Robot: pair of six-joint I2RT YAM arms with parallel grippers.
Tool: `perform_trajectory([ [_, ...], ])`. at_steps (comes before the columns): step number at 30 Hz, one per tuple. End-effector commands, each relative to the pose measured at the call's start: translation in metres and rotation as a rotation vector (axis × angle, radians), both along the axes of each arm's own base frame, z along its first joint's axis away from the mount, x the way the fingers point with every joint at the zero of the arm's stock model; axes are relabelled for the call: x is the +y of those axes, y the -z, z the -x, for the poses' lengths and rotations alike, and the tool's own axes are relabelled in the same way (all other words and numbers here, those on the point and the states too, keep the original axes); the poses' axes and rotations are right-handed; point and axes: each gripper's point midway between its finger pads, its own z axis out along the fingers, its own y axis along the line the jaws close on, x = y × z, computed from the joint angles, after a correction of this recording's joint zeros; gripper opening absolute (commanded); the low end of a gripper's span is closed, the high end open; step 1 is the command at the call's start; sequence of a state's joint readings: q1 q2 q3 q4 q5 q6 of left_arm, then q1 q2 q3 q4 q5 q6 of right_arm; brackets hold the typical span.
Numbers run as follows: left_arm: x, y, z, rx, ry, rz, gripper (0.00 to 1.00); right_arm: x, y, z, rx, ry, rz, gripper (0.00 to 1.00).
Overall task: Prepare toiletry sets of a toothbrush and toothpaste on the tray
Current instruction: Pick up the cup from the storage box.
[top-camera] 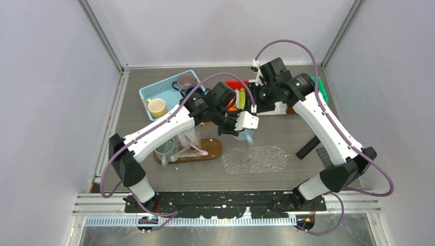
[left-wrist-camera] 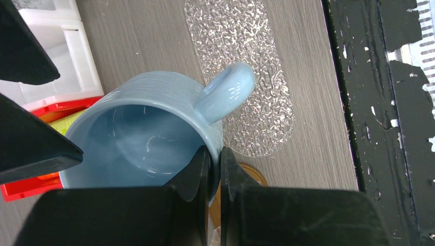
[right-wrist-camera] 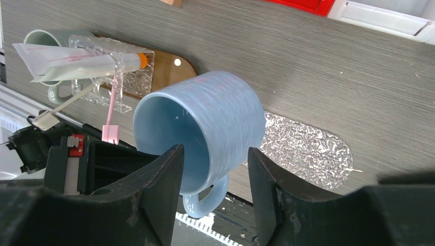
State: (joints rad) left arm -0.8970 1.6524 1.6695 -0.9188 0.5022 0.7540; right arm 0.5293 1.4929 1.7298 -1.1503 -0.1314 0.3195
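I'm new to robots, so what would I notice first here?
A light blue mug, pinched by its rim in the left pincer, tilted above the middle of the table. To its left, a brown tray carries a pink toothbrush and a tube, a grey-green mug at its end.

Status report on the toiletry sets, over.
Left tool shut on light blue mug rim, mug tilted. Right tool open, close by it. Wooden tray holds grey-green mug, tube, toothbrush.
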Motion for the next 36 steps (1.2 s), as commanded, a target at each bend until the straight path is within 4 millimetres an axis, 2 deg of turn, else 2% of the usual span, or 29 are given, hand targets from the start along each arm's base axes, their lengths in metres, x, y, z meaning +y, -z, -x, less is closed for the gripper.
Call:
perform_trajectory([
  [1, -0.018, -0.050, -0.004, -0.128, 0.057, 0.133, 0.00, 0.000, -0.004, 0.000, -0.016, -0.023, 0.038, 0.54],
  [12, -0.018, -0.048, 0.001, -0.132, 0.076, 0.118, 0.00, 0.010, 0.024, 0.000, 0.022, -0.069, 0.170, 0.46],
  [14, -0.018, -0.048, 0.002, -0.132, 0.080, 0.116, 0.00, 0.010, 0.028, -0.002, 0.021, -0.076, 0.203, 0.41],
  [16, -0.017, -0.047, 0.004, -0.129, 0.082, 0.111, 0.00, 0.010, 0.031, -0.003, 0.019, -0.080, 0.234, 0.33],
  [19, -0.016, -0.046, 0.004, -0.127, 0.079, 0.109, 0.00, 0.010, 0.032, -0.004, 0.009, -0.081, 0.260, 0.15],
  [22, -0.015, -0.047, 0.003, -0.134, 0.068, 0.115, 0.00, 0.008, 0.032, -0.006, -0.008, -0.067, 0.278, 0.02],
  [24, -0.013, -0.048, 0.002, -0.144, 0.049, 0.122, 0.06, 0.005, 0.030, -0.008, -0.021, -0.047, 0.289, 0.01],
  [27, -0.009, -0.052, 0.000, -0.157, 0.013, 0.131, 0.22, 0.003, 0.028, -0.012, -0.043, -0.007, 0.285, 0.01],
  [31, 0.000, -0.061, -0.001, -0.172, -0.039, 0.140, 0.48, 0.004, 0.029, -0.018, -0.054, 0.040, 0.278, 0.01],
  [36, 0.017, -0.079, -0.002, -0.222, -0.122, 0.186, 0.75, 0.011, 0.033, -0.027, -0.064, 0.077, 0.251, 0.01],
])
